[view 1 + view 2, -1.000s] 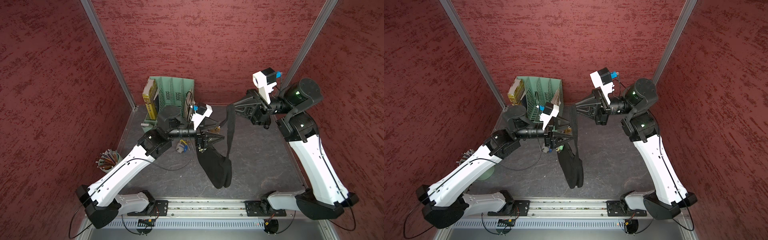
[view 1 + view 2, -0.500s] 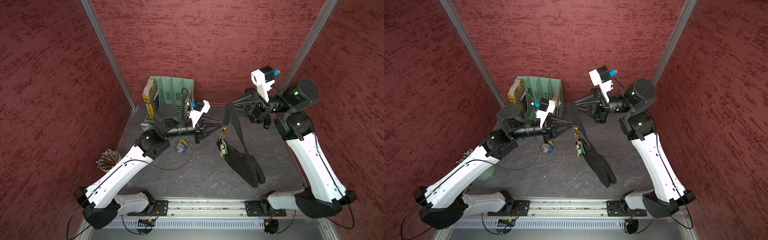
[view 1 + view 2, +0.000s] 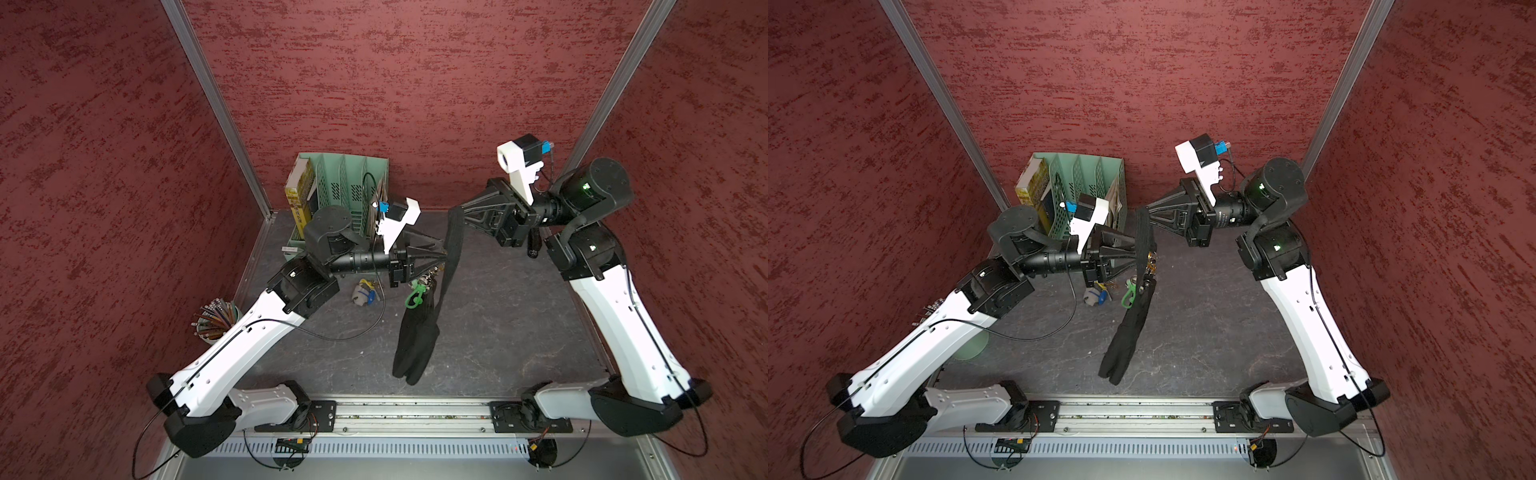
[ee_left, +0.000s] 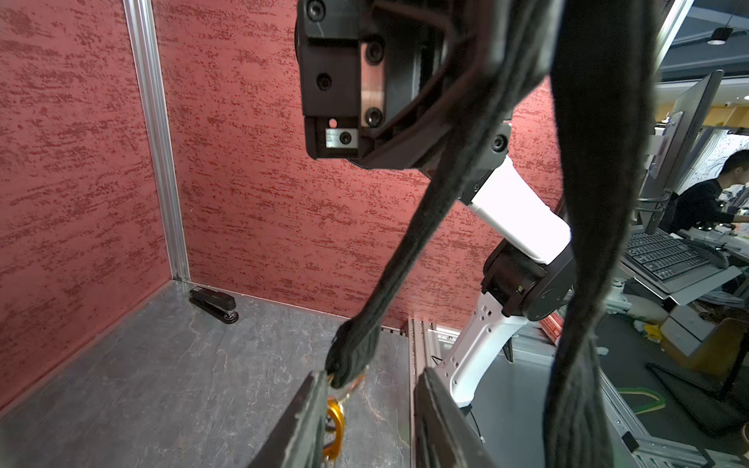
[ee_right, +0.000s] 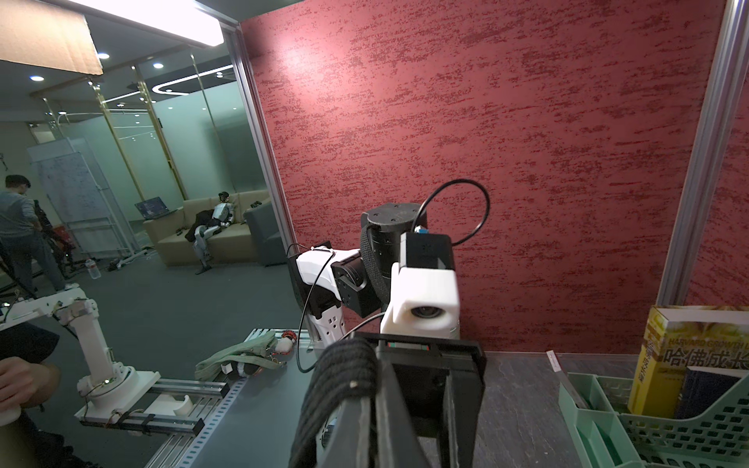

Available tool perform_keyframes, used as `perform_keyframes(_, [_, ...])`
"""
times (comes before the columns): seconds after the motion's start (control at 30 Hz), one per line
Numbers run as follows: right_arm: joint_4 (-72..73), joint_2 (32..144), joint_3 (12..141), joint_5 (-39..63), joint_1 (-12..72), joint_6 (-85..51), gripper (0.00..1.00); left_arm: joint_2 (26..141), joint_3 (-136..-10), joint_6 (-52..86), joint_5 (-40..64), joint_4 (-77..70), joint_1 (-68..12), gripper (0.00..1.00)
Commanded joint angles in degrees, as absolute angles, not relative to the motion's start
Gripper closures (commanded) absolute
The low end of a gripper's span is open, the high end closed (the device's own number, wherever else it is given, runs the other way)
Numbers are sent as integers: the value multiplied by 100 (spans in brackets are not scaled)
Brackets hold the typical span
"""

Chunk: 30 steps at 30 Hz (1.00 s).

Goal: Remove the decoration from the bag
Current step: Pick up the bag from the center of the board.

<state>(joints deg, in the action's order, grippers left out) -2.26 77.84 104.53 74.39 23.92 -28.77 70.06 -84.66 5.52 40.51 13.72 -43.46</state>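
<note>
Above the table (image 3: 519, 324): bag (image 3: 415, 340) hanging limp, off the surface, lower tip toward the front rail.
Strap (image 3: 454, 232): draped over the right gripper (image 3: 457, 212), pinched tight there.
Right gripper: closed on the strap, held high.
Left gripper (image 4: 371, 405): fingers parted, gold ring (image 4: 335, 421) against one finger, strap end just above; grip on anything cannot be told.
Decoration: green carabiner (image 3: 414, 296) and metal rings dangling at the bag's top, attached.
Back left corner: green file rack (image 3: 340, 187).

Black bag (image 3: 415, 336) hanging limp by strap (image 3: 454, 237), above table; green-and-gold decoration (image 3: 417, 291) clipped near its top
</note>
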Motion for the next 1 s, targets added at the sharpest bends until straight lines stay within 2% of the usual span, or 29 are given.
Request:
perform_keyframes(0.0, [272,7736,10512,7392,2363,-3141,100,7086,-8573,476,4166,1439,-4377,60])
perform_keyframes(0.13, [586,7741,10485,7422,2360,-3422,100,7193,-8616,479,4246,1376,-4377,53])
perform_keyframes(0.33, [780,7713,10485,7480,2359,-3645,100,7381,-8753,584,4603,1160,-4386,52])
perform_keyframes(0.37, [773,7710,10485,7474,2360,-3652,100,7408,-8781,596,4637,1124,-4381,60])
perform_keyframes(0.47, [600,7676,10502,7451,2358,-3544,100,7452,-8874,606,4678,1152,-4384,98])
perform_keyframes(0.57, [380,7672,10532,7385,2359,-3393,100,7423,-8886,647,4717,1119,-4381,100])
perform_keyframes(0.6, [296,7665,10530,7397,2364,-3317,95,7392,-8874,674,4713,1079,-4383,100])
perform_keyframes(0.63, [148,7640,10515,7414,2358,-3203,86,7351,-8857,697,4696,1021,-4383,100])
perform_keyframes(0.67, [-95,7619,10498,7445,2364,-2995,70,7310,-8843,747,4670,953,-4386,100])
perform_keyframes(0.73, [-531,7544,10458,7498,2362,-2587,55,7259,-8869,788,4653,907,-4377,100])
perform_keyframes(0.83, [-1264,7441,10461,7594,2360,-1839,46,7193,-8886,847,4626,832,-4364,100])
perform_keyframes(0.97, [-1865,7264,10495,7648,2347,-1308,47,7174,-9035,761,4476,1153,-4353,100])
